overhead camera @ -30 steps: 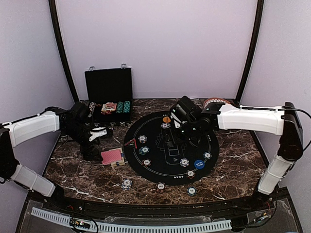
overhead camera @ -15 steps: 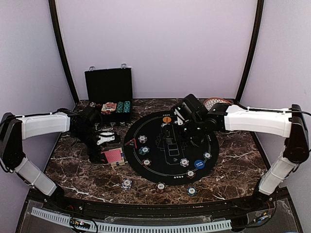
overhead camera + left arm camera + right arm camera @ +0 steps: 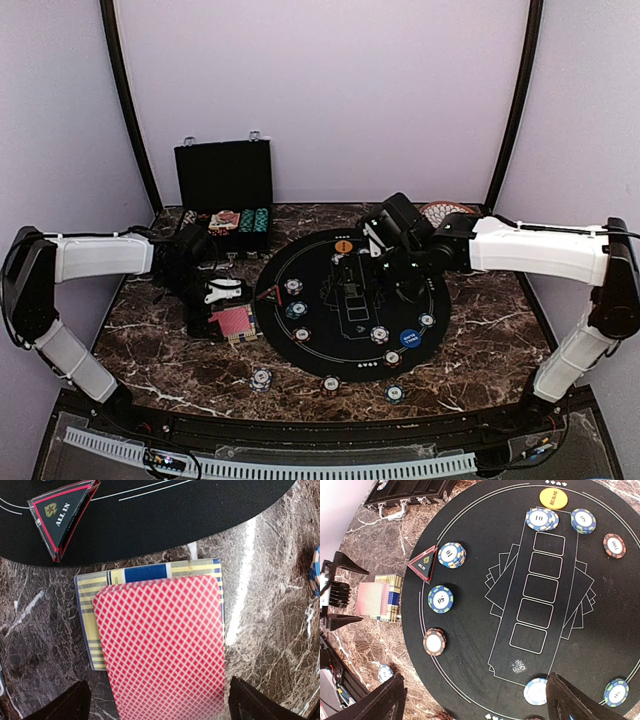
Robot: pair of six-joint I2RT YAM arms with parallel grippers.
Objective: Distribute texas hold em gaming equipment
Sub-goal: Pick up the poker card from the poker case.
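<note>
A deck of red-backed playing cards (image 3: 162, 645) lies on a blue and yellow card box (image 3: 145, 572) on the marble, left of the black round mat (image 3: 350, 345). My left gripper (image 3: 160, 710) hangs open right above the deck (image 3: 232, 321), one finger on each side, not touching it. My right gripper (image 3: 480, 707) is open and empty above the mat's middle. Striped poker chips (image 3: 440, 599) sit round the mat. An orange disc (image 3: 553, 499) and a blue disc (image 3: 410, 337) lie on it too.
A triangular "ALL IN" marker (image 3: 62, 515) rests on the mat's left edge. The open black chip case (image 3: 224, 185) stands at the back left, a patterned plate (image 3: 445, 211) at the back right. Three chips (image 3: 330, 383) lie on the marble in front of the mat.
My left gripper has swung right and down over the card deck. My right gripper has opened wider and risen a little.
</note>
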